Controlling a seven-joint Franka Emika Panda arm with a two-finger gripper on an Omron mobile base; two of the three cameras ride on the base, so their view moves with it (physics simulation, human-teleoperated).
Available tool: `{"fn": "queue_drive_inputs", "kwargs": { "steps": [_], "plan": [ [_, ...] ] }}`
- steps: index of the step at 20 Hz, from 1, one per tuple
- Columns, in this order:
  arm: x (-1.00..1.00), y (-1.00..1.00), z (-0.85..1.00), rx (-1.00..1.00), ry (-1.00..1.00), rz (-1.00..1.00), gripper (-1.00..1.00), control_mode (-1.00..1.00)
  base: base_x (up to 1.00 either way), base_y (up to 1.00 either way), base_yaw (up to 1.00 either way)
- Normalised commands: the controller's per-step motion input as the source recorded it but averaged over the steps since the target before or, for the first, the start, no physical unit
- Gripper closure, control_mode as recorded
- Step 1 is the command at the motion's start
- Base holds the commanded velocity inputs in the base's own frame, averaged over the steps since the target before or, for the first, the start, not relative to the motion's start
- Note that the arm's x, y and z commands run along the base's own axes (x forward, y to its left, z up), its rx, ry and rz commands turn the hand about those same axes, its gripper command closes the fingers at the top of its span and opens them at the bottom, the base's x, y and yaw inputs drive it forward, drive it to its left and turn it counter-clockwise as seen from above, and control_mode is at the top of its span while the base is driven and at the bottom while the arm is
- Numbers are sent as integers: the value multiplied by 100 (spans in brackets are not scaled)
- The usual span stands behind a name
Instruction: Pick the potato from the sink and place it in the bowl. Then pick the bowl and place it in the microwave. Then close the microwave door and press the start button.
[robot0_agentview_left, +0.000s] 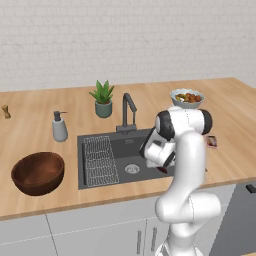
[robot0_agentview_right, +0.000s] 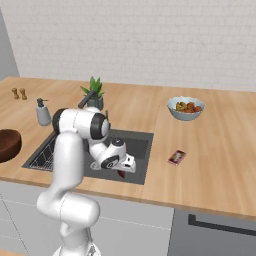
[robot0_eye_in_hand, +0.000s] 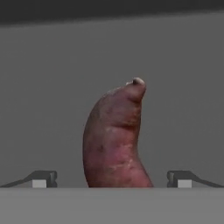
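The potato (robot0_eye_in_hand: 113, 140), a dark reddish-brown oblong lump, lies on the grey floor of the sink (robot0_agentview_left: 125, 148) toward its right front corner; a sliver of it also shows under the hand (robot0_agentview_right: 121, 174). My gripper (robot0_eye_in_hand: 111, 180) is lowered into the basin, open, one fingertip (robot0_eye_in_hand: 43, 178) on each side of the potato and neither touching it. The dark wooden bowl (robot0_agentview_left: 38, 172) sits empty on the counter left of the sink, also seen at the left edge (robot0_agentview_right: 7, 144). The microwave and its door are out of view.
A wire rack (robot0_agentview_left: 100, 160) fills the sink's left half; the dark tap (robot0_agentview_left: 128, 112) stands behind it. A soap dispenser (robot0_agentview_left: 59, 127), a potted plant (robot0_agentview_left: 103, 100), a pale bowl of food (robot0_agentview_left: 187, 98) and a small red packet (robot0_agentview_left: 211, 141) stand on the counter.
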Motion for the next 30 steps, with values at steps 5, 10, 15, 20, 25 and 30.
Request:
{"fn": "queue_drive_inputs", "kwargs": {
  "steps": [5,10,15,20,25,30],
  "plan": [
    [9,0,-29,0,0,0,-100,-100,0,0,0],
    [1,0,-21,0,0,0,100,-100,0,0,0],
    [-6,1,-7,1,0,0,100,-100,0,0,0],
    [-21,1,52,0,-1,0,100,-100,0,0,0],
    [-13,1,97,0,-2,0,100,-100,0,0,0],
    [-1,0,100,3,0,1,100,-100,0,0,0]
  ]
}}
